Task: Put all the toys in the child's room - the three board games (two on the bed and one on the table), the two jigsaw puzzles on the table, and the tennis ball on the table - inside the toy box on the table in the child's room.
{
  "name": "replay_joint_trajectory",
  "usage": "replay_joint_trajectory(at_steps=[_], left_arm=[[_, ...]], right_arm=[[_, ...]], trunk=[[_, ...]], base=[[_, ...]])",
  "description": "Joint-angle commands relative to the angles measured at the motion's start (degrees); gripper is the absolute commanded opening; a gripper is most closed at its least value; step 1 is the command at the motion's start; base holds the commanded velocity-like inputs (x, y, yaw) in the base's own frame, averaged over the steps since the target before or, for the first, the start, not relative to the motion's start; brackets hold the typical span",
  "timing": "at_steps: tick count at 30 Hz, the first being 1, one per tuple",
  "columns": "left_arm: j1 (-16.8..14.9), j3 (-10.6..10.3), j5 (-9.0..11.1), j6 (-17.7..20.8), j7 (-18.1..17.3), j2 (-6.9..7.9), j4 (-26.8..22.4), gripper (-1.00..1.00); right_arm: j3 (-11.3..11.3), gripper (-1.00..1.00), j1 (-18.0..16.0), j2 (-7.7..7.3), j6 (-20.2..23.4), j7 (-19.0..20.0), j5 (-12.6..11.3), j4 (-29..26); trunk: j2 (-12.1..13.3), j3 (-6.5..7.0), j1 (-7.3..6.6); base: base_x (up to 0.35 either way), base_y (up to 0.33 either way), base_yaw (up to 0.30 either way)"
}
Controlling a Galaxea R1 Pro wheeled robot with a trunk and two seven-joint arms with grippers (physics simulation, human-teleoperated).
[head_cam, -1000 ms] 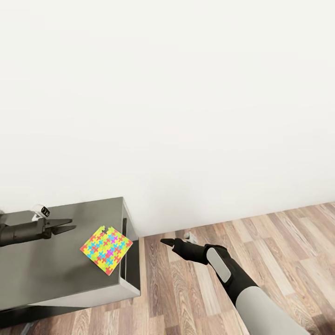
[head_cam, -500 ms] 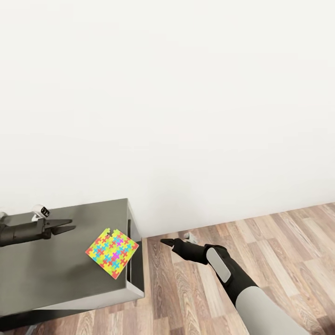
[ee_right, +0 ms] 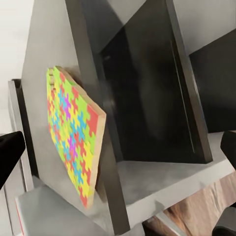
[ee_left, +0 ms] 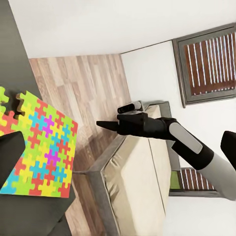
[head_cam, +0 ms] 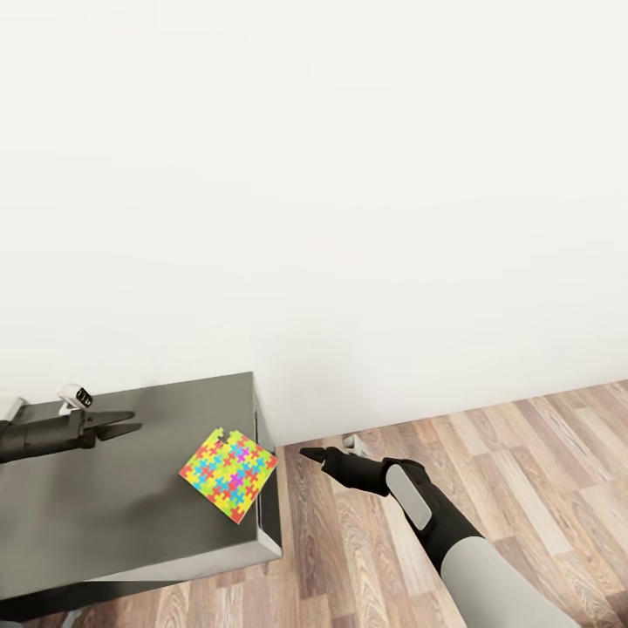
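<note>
One jigsaw puzzle (head_cam: 228, 475), a square board of yellow, pink, green and blue pieces, lies flat on the dark-grey lower section of the table (head_cam: 105, 515), with a corner at the table's right end. My left gripper (head_cam: 129, 422) hovers open over the table top, left of the puzzle and apart from it. My right gripper (head_cam: 310, 453) hangs over the wood floor beyond the table's end, empty. The right wrist view shows the puzzle (ee_right: 73, 142) between widely spread fingertips (ee_right: 10, 150). In the left wrist view the puzzle (ee_left: 42, 147) lies close ahead.
A plain white wall (head_cam: 349, 218) stands behind the table. Wood-plank floor (head_cam: 506, 471) stretches to the right. The left wrist view shows the bed (ee_left: 132, 187) with its cream mattress beyond my right arm, and a window with blinds (ee_left: 211, 64).
The whole view has shifted, so the table and puzzle now sit further right in the picture. Both arms keep the same pose; the puzzle lies as before on the table.
</note>
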Motion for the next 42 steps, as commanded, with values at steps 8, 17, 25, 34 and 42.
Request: replay_joint_trajectory(at_steps=[8,17,25,34,42], left_arm=[[-0.1,-0.3,0.3,0.4,-0.2,0.08,-0.1,1.00],[-0.1,-0.2,0.3,0.3,-0.2,0.08,-0.1,1.00],[0.0,-0.1,0.5,0.3,-0.2,0.16,-0.3,1.00],[2.4,0.0,2.7,2.8,-0.2,0.70,-9.4,1.00],[5.1,-0.1,7.2,4.9,-0.2,0.96,-14.5,1.00]], right_arm=[[0.1,1.00,0.0,0.04,0.2,-0.1,-0.1,0.0],[0.2,1.00,0.0,0.06,0.1,-0.6,0.0,-0.1],[0.2,1.00,0.0,0.16,-0.4,-0.7,0.0,-0.1],[0.5,1.00,0.0,0.64,-0.3,-0.8,-0.1,-0.1],[0.6,1.00,0.0,1.43,-0.5,-1.8,0.0,0.0]], trunk=[[-0.1,-0.08,0.02],[-2.5,-1.16,1.34],[-5.7,-2.59,3.10],[-8.9,-4.03,4.86],[-10.1,-4.57,5.51]], base=[[0.000,0.025,0.000],[0.000,0.002,0.000],[0.000,0.000,0.000],[0.000,0.000,0.000],[0.000,0.000,0.000]])
